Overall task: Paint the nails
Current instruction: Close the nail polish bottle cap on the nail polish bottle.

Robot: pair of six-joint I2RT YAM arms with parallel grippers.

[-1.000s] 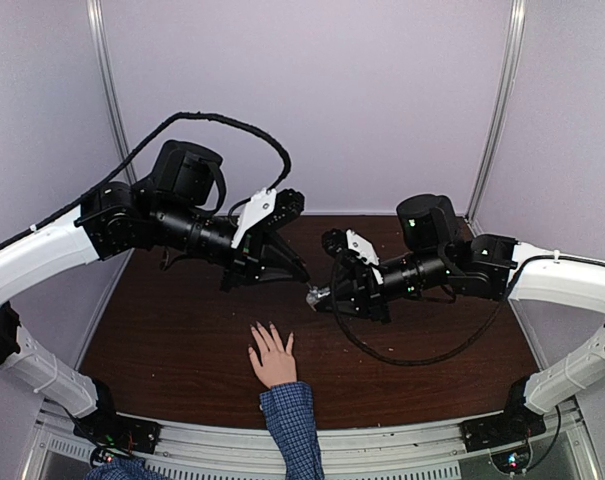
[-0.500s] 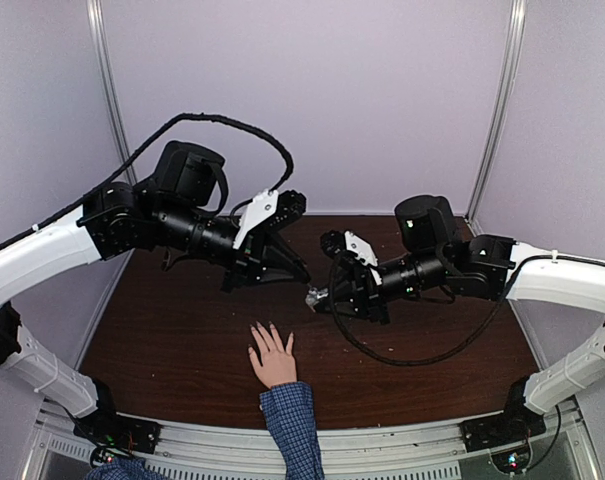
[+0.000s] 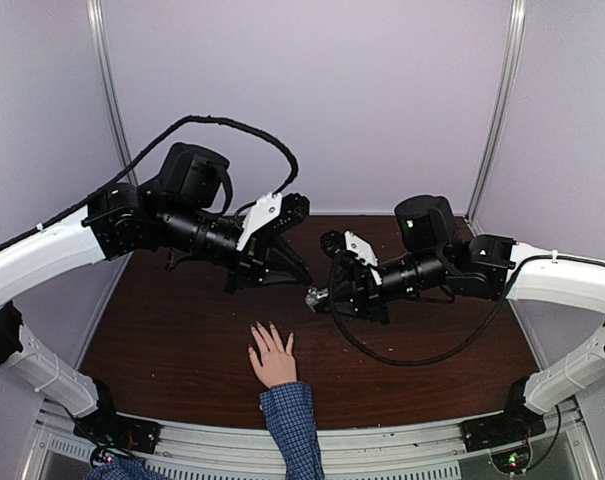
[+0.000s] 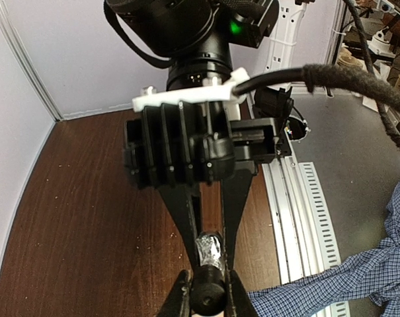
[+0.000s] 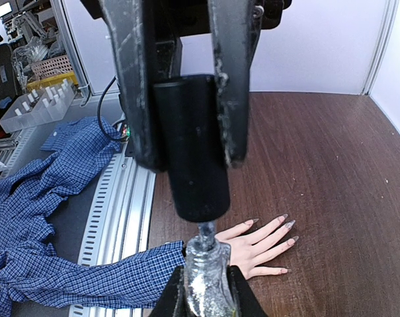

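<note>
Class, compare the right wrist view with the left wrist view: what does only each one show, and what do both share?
Only the right wrist view shows the person's hand and its nails. Only the left wrist view shows the right arm's body and green light. Both show the left gripper shut on the black cap, the right gripper shut on the glittery bottle, and the blue checked shirt.

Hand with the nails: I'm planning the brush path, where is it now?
In the top view, the hand lies flat by the table's near edge, around centre, slightly left of the right gripper.
</note>
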